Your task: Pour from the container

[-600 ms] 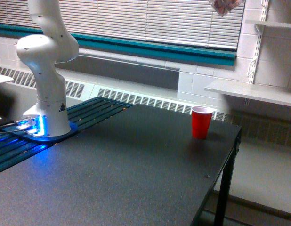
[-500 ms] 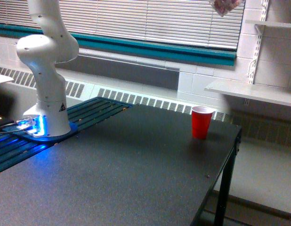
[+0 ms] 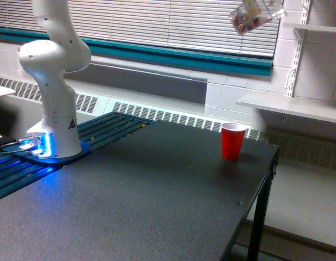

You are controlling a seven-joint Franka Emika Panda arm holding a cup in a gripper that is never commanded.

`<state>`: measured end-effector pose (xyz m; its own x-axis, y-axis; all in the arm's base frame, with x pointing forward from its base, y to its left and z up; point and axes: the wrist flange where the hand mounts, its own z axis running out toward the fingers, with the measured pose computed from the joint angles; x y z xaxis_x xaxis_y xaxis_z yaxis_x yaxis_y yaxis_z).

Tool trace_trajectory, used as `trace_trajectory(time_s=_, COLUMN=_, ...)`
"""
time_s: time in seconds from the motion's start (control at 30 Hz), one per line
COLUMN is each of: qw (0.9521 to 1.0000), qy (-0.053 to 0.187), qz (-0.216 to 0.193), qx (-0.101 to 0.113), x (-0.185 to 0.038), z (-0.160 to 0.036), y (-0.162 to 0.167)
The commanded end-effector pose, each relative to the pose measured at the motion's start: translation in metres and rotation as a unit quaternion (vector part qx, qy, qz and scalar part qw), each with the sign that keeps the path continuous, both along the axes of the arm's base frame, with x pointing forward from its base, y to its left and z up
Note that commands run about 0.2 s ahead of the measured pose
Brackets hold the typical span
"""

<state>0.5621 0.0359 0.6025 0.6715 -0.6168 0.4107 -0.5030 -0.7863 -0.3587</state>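
Broadly, a dark, matte, finely speckled table [image 3: 157, 201] fills most of the exterior view, its thin black leg at the exterior view's right. On the slatted platform beside it stands the arm's base [image 3: 51, 87], a smooth, glossy white column of rounded segments, lit blue at its foot; the upper links leave the frame at the top. An opaque red cup [image 3: 232, 141], tapered and with a pale rim, stands upright near the table's far right edge. High above it, at the top edge, hangs the container [image 3: 247, 19], a small clear cup tilted towards the exterior view's left, with reddish-brown bits inside. The gripper lies out of frame, so its grasp cannot be seen, nor where its fingers meet the container.
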Motion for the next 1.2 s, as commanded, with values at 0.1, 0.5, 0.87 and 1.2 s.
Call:
trace_trajectory(time_s=0.1, qw=0.9992, qy=-0.006, qz=0.029, qx=-0.028, x=0.004, z=-0.015, y=0.034)
trace_trajectory(time_s=0.5, qw=0.9951, qy=-0.01, qz=0.087, qx=-0.046, x=0.012, z=-0.054, y=0.094)
trace_trajectory(time_s=0.87, qw=0.9876, qy=0.017, qz=0.148, qx=-0.05, x=0.001, z=-0.103, y=0.147)
trace_trajectory(time_s=1.2, qw=0.979, qy=0.043, qz=0.193, qx=-0.05, x=-0.019, z=-0.137, y=0.178)
